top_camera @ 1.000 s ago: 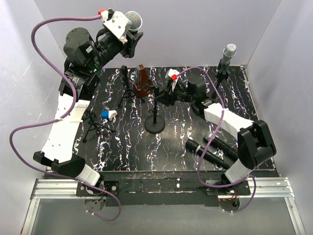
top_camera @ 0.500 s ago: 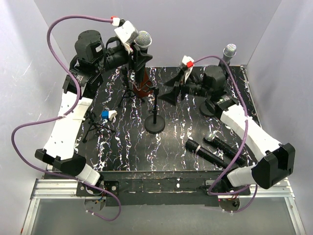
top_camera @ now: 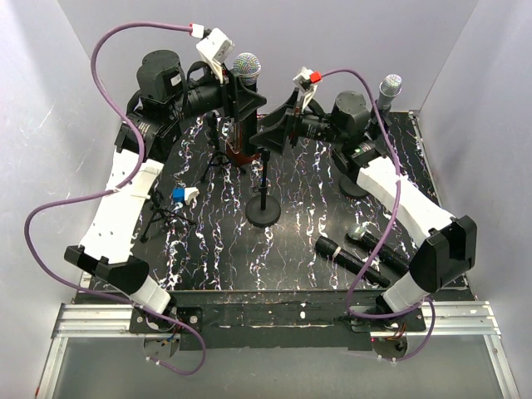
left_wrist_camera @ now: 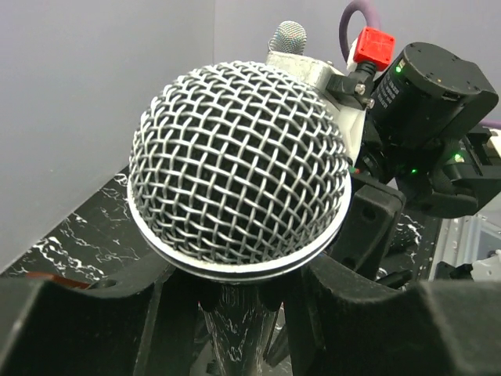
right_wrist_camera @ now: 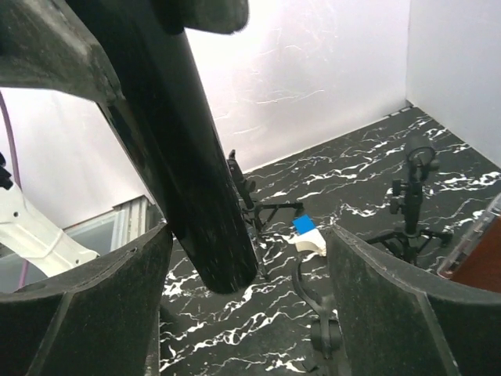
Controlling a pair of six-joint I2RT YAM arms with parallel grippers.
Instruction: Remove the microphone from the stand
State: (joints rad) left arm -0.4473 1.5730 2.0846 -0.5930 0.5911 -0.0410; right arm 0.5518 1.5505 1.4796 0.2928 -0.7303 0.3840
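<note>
Holding the mic (top_camera: 246, 66) clenched high above the stand (top_camera: 264, 208), the left gripper (top_camera: 243, 98) has it free; the right gripper (top_camera: 273, 129), spread open around the handle, should close next for a handover.

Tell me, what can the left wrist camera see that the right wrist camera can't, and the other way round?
Only the left wrist view shows the microphone head-on, its silver mesh ball filling the frame, with a red plug on the other arm behind it and a second microphone by the back wall. Only the right wrist view shows the black handle passing between the fingers of the open right gripper, a small tripod stand and a blue-and-white object. Both apparently show the same microphone, from opposite ends, above the black marbled table.
</note>
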